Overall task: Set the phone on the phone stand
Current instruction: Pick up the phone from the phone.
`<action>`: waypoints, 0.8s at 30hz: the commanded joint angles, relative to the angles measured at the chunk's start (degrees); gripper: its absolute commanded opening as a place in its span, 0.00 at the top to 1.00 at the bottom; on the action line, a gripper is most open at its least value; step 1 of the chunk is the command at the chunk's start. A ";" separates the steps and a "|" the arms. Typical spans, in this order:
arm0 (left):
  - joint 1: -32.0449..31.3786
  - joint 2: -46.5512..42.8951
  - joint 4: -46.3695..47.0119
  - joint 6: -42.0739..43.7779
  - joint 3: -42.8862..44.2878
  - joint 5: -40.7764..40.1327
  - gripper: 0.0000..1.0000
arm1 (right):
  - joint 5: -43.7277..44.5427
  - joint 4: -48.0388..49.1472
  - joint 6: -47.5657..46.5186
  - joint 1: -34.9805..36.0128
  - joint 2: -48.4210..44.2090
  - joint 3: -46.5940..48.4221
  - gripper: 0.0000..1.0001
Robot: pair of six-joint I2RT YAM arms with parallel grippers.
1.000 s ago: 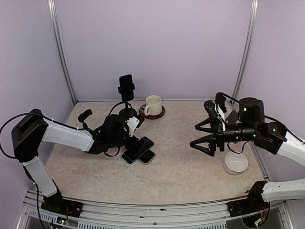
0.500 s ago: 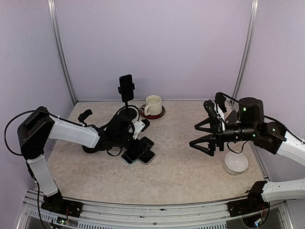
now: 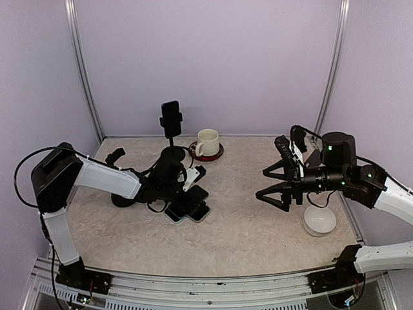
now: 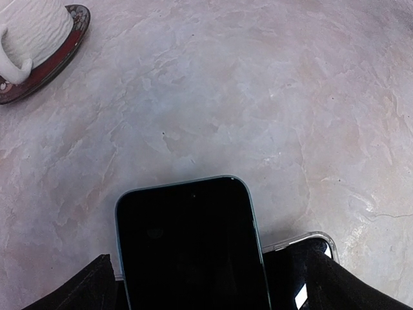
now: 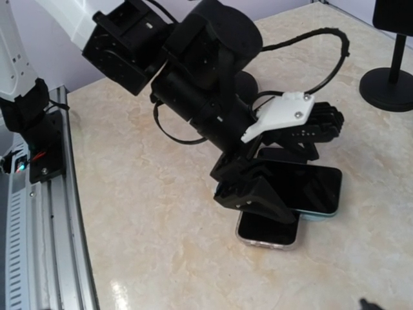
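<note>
A black phone with a teal rim (image 4: 190,248) lies flat on the table, overlapping a second phone in a clear case (image 4: 303,255). My left gripper (image 4: 213,287) is open and low over them, one finger on each side of the teal phone and neither pressing on it. The right wrist view shows that gripper (image 5: 274,171) over the teal phone (image 5: 313,187) and the clear-cased one (image 5: 268,231). The phone stand (image 3: 171,129) rises behind them, with a dark upright slab in its clamp. My right gripper (image 3: 262,183) hangs open in the air to the right, holding nothing.
A white mug (image 3: 208,142) on a red coaster stands right of the stand's base (image 5: 387,87). A white bowl (image 3: 320,221) sits under the right arm. Purple walls enclose the table on three sides.
My left arm has stretched right, carrying its open gripper further over the stacked phones. The phones and the right arm have not moved.
</note>
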 commanded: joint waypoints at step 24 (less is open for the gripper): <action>-0.33 2.01 -5.25 -0.98 4.04 -3.37 0.21 | -0.71 1.32 0.03 -0.53 2.12 1.03 0.00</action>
